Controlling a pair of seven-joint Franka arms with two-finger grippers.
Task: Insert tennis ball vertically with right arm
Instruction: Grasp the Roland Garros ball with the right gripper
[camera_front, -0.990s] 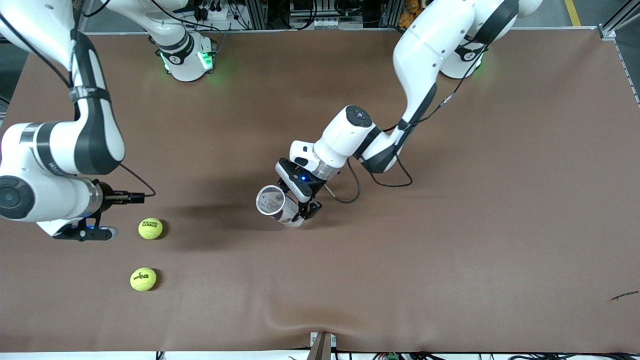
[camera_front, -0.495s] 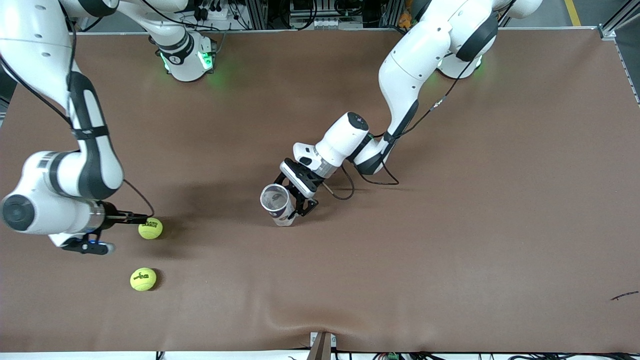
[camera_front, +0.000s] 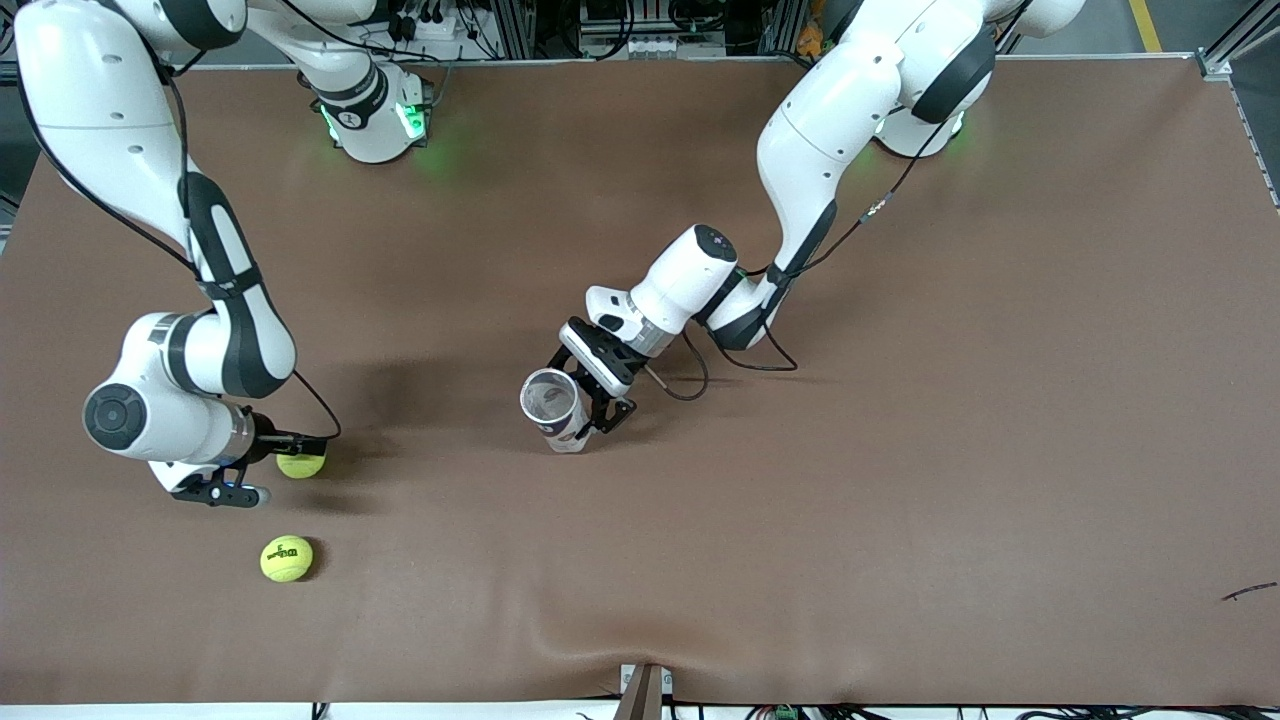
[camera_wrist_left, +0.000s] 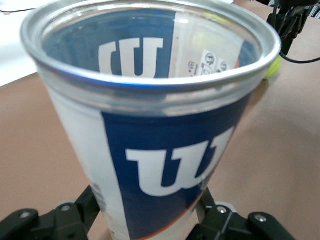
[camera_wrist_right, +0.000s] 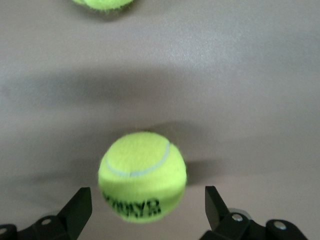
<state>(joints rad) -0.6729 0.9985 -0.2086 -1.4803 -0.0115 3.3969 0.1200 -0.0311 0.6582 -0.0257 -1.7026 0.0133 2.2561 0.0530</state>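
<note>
A yellow-green tennis ball (camera_front: 300, 466) lies on the brown table near the right arm's end. My right gripper (camera_front: 312, 443) is low over it. In the right wrist view the ball (camera_wrist_right: 142, 175) sits between the open fingers (camera_wrist_right: 80, 205) with a gap on each side. A second tennis ball (camera_front: 286, 558) lies nearer the front camera and shows at the edge of the right wrist view (camera_wrist_right: 102, 2). My left gripper (camera_front: 598, 415) is shut on an open blue-and-white ball can (camera_front: 552, 402) at mid-table, mouth tilted up. The can (camera_wrist_left: 155, 125) fills the left wrist view.
The brown table cover (camera_front: 900, 450) has a raised wrinkle at its front edge (camera_front: 640, 640). A small dark scrap (camera_front: 1248, 592) lies near the right edge of the front view. Both arm bases stand along the table's back edge.
My right arm has swung in and lowered, bringing the open gripper around the nearer-to-base ball. My left gripper set the can more upright, then held still.
</note>
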